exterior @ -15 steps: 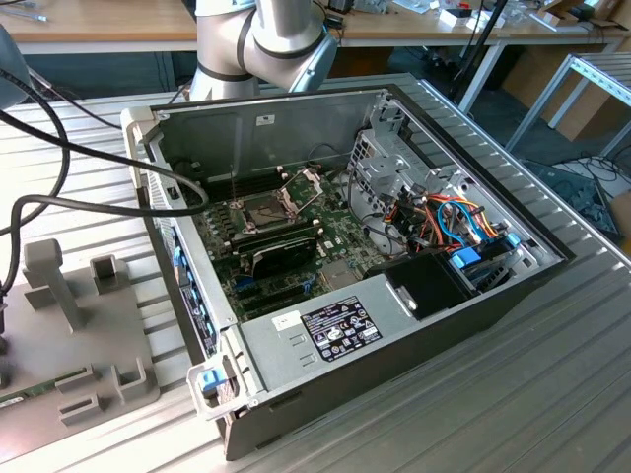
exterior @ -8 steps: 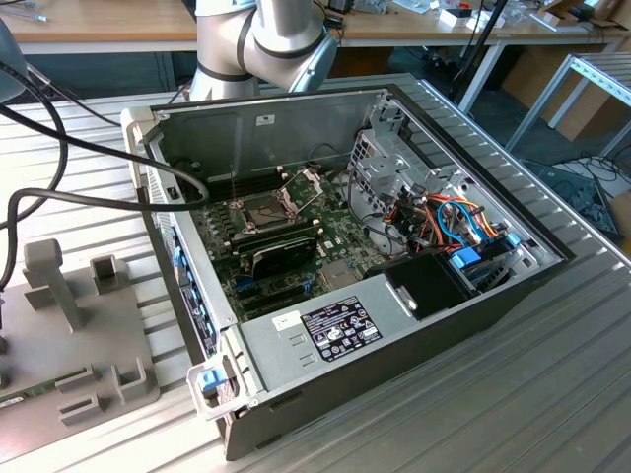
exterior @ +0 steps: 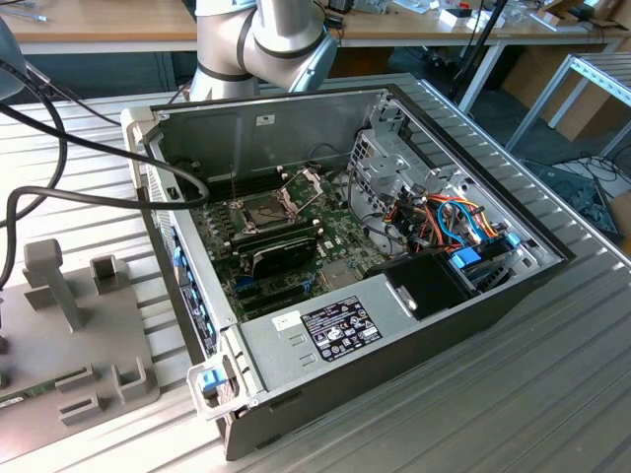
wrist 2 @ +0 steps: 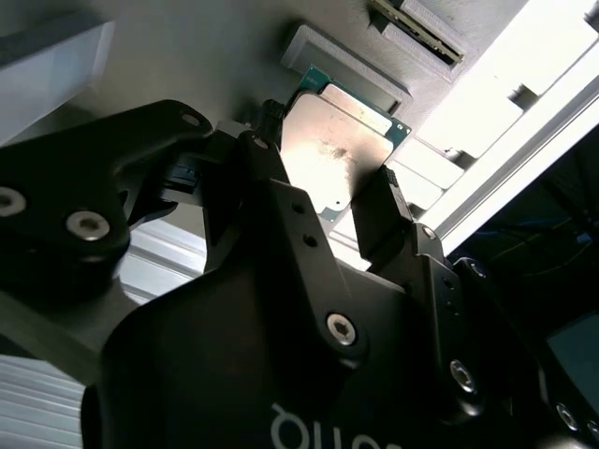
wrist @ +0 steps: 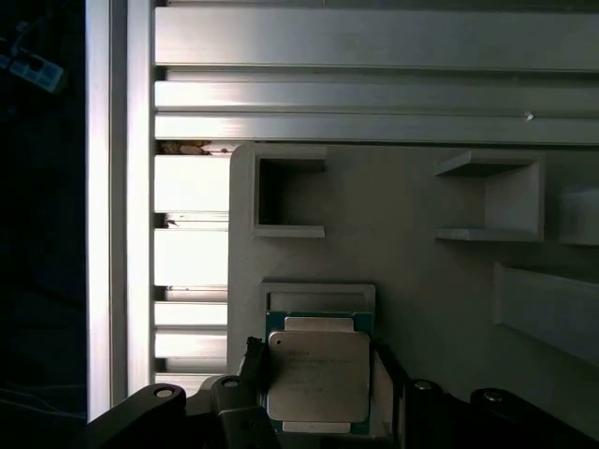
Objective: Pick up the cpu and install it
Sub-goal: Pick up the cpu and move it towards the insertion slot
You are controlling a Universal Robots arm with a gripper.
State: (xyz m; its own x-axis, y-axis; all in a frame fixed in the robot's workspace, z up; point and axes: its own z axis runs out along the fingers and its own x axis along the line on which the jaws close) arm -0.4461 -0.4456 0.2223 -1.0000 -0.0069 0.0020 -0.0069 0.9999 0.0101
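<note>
In the grey fixture point(wrist: 421, 281), the cpu point(wrist: 318, 377)

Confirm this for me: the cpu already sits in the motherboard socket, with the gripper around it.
Wrong about the place. The cpu lies on the grey holder plate, not in the motherboard socket, with the gripper around it; the first wrist view shows this.

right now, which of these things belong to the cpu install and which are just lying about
Job in hand:
cpu, resting on the grey fixture plate
gripper, right at the cpu
open cpu socket on the motherboard

Just lying about:
power supply
drive cage
coloured cables
long black card
</note>
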